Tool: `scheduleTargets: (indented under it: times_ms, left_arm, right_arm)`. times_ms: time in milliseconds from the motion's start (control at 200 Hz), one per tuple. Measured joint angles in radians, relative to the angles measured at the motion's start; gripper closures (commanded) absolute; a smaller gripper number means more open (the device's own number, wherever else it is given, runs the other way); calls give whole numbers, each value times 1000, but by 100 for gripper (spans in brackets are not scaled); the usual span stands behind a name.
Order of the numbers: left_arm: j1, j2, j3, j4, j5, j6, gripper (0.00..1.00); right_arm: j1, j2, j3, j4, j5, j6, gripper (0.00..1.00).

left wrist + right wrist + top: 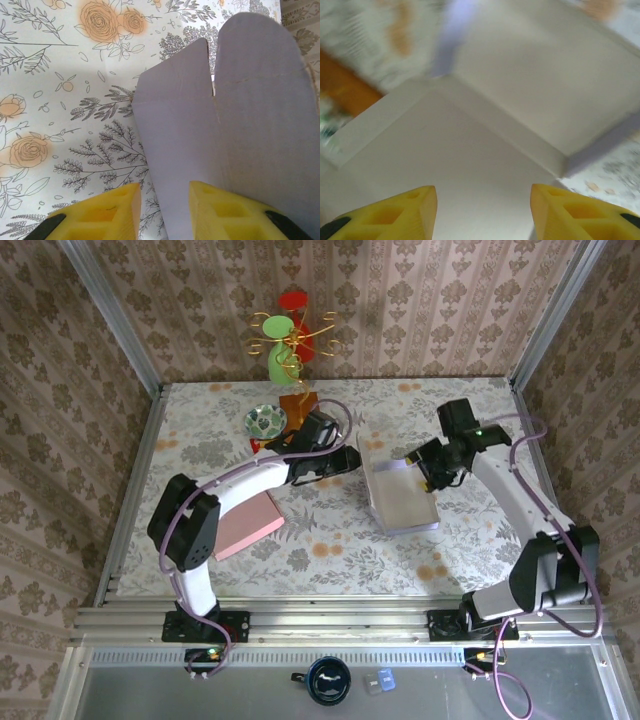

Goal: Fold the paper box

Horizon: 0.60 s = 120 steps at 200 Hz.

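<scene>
The paper box [400,498] lies in the middle of the table, lavender outside and white inside, with its side walls raised. My left gripper [345,462] sits at the box's left wall. In the left wrist view it [165,212] is open, its yellow fingers [102,215] straddling the edge of a lavender flap [190,130], with a rounded flap [265,90] beside it. My right gripper [430,473] hovers over the box's far right corner. It [482,212] is half open above the white inner floor [470,165], near an inner corner fold [555,160].
A pink flat box [248,523] lies under the left arm. At the back left stand a small patterned bowl [265,420], an orange block [297,405] and a green and red ornament [285,340]. A dark mug [328,680] sits below the table's front rail.
</scene>
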Motion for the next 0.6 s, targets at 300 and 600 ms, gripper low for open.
scheduleTargets:
  times_ms: [300, 600]
  left_arm:
    - [0, 37, 35, 1, 20, -2, 69]
    - [-4, 57, 57, 1, 37, -15, 69]
  right_arm:
    - [92, 61, 163, -28, -79, -337, 51]
    - [106, 179, 221, -140, -108, -491, 55]
